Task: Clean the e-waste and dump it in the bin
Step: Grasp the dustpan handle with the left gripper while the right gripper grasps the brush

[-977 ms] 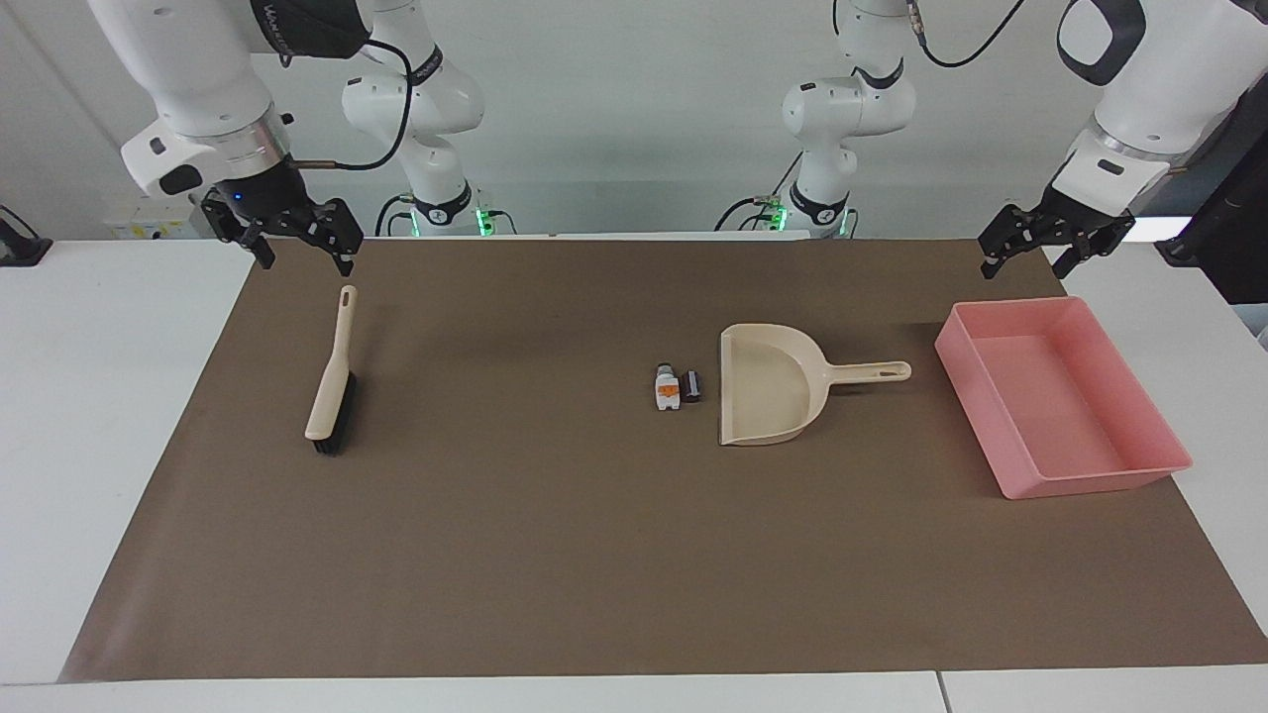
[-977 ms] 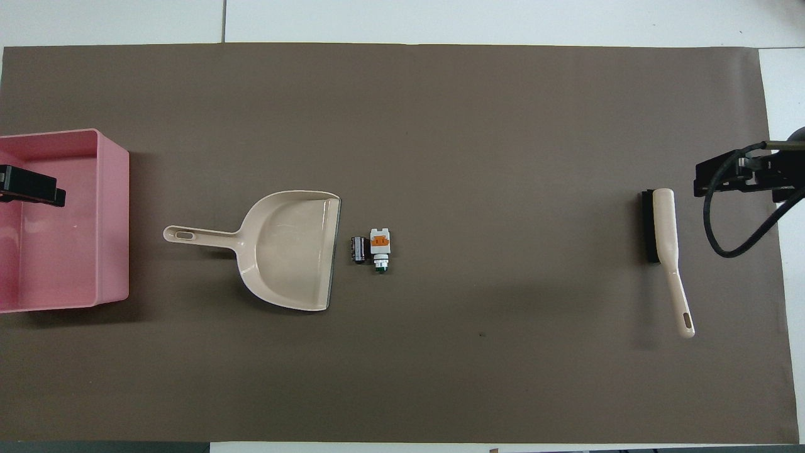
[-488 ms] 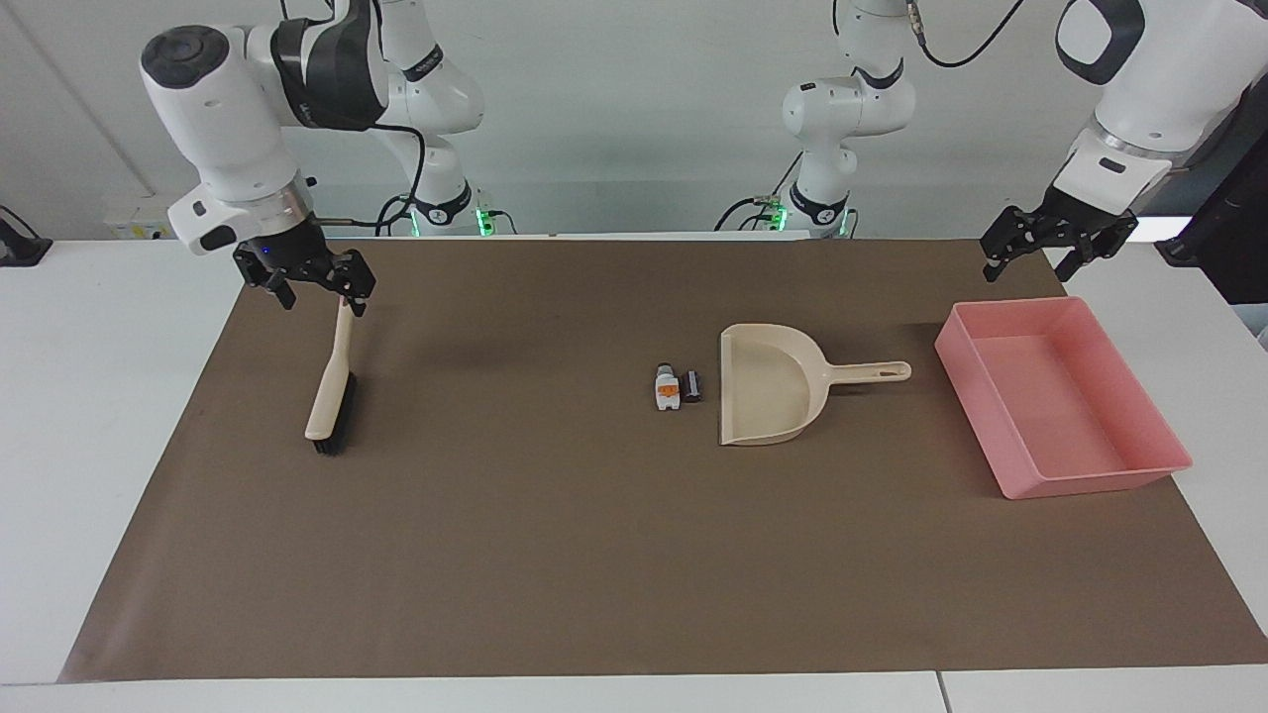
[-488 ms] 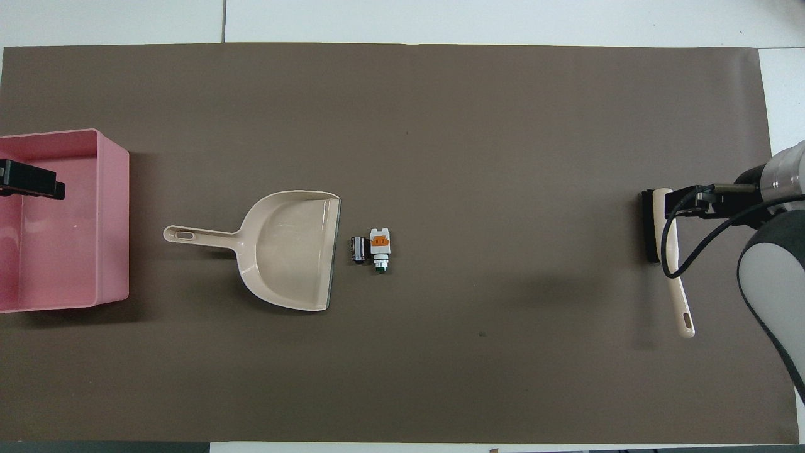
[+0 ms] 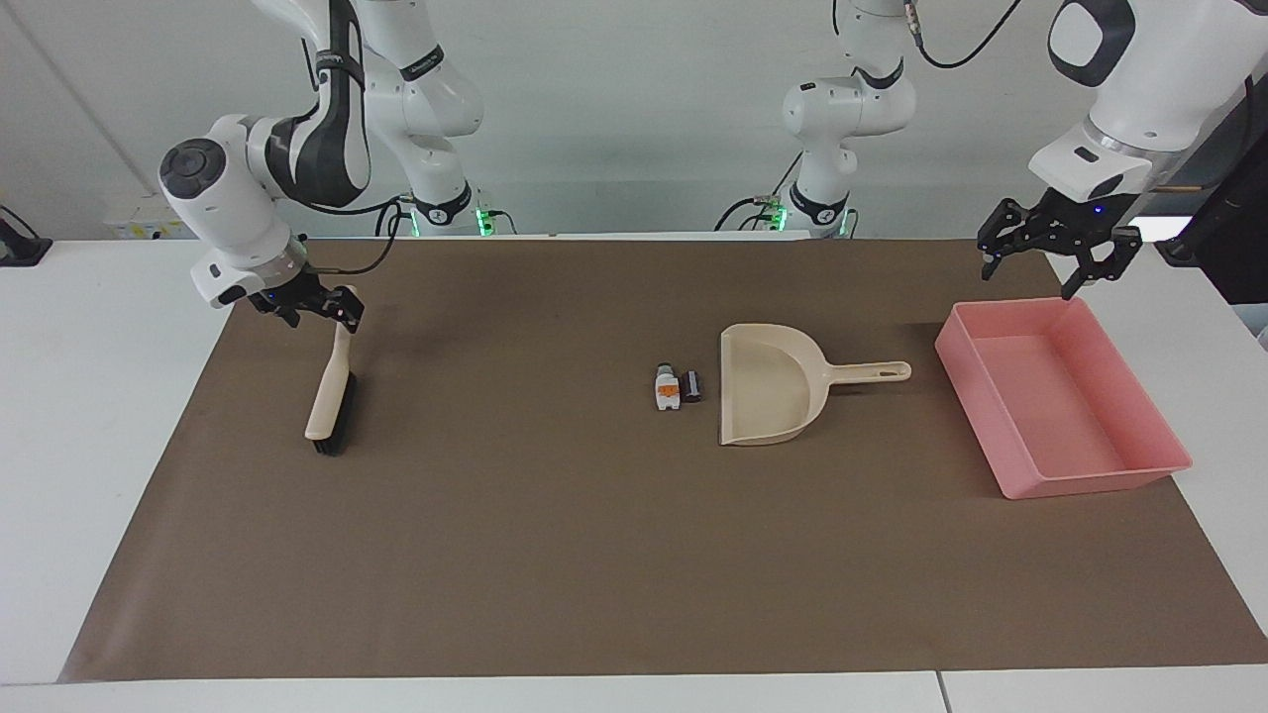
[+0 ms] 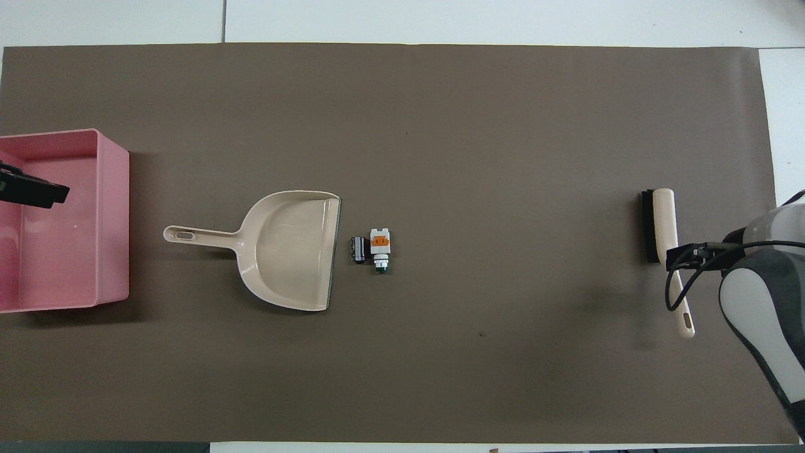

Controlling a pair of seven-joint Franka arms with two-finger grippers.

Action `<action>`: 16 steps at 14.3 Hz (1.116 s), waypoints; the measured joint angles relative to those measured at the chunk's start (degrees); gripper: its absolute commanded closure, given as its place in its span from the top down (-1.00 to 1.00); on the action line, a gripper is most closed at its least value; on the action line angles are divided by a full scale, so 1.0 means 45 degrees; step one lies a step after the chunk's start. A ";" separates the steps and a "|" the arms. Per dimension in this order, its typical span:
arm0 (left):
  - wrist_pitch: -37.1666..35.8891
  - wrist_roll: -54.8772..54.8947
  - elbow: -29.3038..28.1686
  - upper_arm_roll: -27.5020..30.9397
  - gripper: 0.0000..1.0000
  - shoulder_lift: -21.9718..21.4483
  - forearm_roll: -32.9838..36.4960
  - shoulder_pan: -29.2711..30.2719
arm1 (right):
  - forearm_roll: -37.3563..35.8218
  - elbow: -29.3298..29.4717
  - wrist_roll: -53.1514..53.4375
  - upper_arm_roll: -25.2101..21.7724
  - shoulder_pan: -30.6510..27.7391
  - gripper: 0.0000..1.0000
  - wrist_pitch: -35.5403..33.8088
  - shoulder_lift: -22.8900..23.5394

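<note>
A white counter (image 5: pixel 109 416) carries a brown mat (image 5: pixel 555 555) that covers nearly all of it, with wide bare stretches along the edge farthest from the robots and between the things. At the left arm's end, the pink bin (image 5: pixel 1149 473) sits on the mat's edge with nothing in it. The beige dustpan (image 5: pixel 768 396) lies near the middle, its handle pointing toward the bin. The brush (image 5: pixel 332 391) lies at the right arm's end, handle toward the robots. The e-waste, a white piece (image 5: pixel 667 387) with an orange patch and a dark cylinder (image 5: pixel 692 385), lies side by side just beside the dustpan's open lip (the dark one is closest to it).

The right claw (image 5: pixel 309 309) has come down since a second ago, from above the mat's edge to well above the brush handle; its fingers stand apart and hold nothing. The left claw (image 5: pixel 1045 259) hovers over the bin's nearer end, open and empty, turned slightly from before. Nothing on the mat has moved.
</note>
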 measured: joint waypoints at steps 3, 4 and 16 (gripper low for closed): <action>0.0766 0.2917 -0.0821 -0.0011 0.98 -0.0161 0.0000 -0.0004 | 0.0007 -0.0955 -0.0124 -0.0001 -0.0177 0.98 0.0673 0.0000; 0.0957 0.3964 -0.1161 -0.0020 0.98 -0.0264 0.0000 -0.0007 | 0.0011 -0.1153 -0.0321 0.0000 -0.0211 0.98 0.0759 -0.0003; 0.5457 0.8494 -0.6064 -0.0218 0.97 -0.0608 0.1934 -0.2820 | 0.0149 -0.1962 -0.1182 0.0000 -0.0497 0.36 0.1557 -0.0144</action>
